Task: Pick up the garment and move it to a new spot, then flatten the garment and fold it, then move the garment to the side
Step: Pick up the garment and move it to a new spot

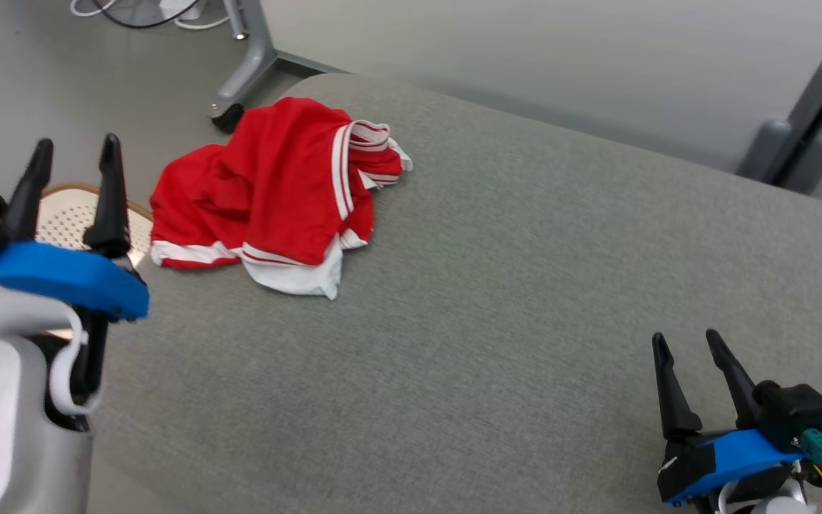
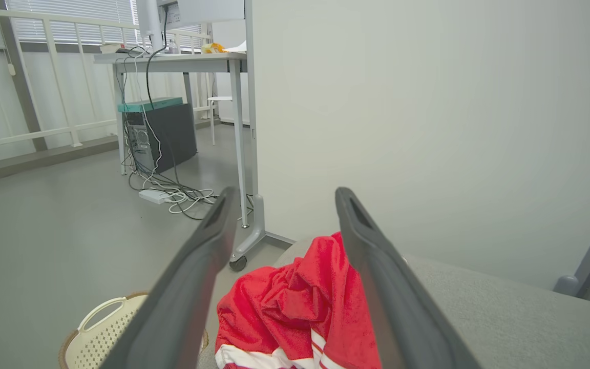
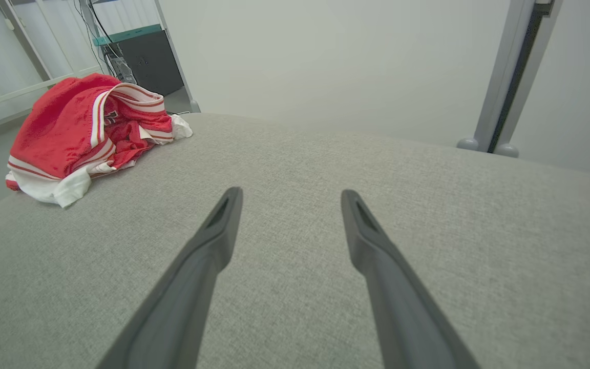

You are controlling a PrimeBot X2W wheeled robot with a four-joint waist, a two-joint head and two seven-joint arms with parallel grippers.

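Note:
A red garment [image 1: 268,193] with white stripes lies crumpled at the far left corner of the grey padded table [image 1: 496,300]. My left gripper [image 1: 75,146] is open at the left, raised beside the table's left edge, short of the garment [image 2: 295,307], which shows between and beyond its fingers. My right gripper [image 1: 686,341] is open low over the table's near right part, far from the garment [image 3: 85,133]. Nothing sits between either pair of fingers.
A cream perforated basket [image 1: 72,214] stands on the floor left of the table, under my left gripper [image 2: 282,197]. A wheeled desk leg [image 1: 240,78] stands behind the garment. Cables and a computer tower [image 2: 164,133] are farther back. A grey post [image 1: 810,121] rises at the right.

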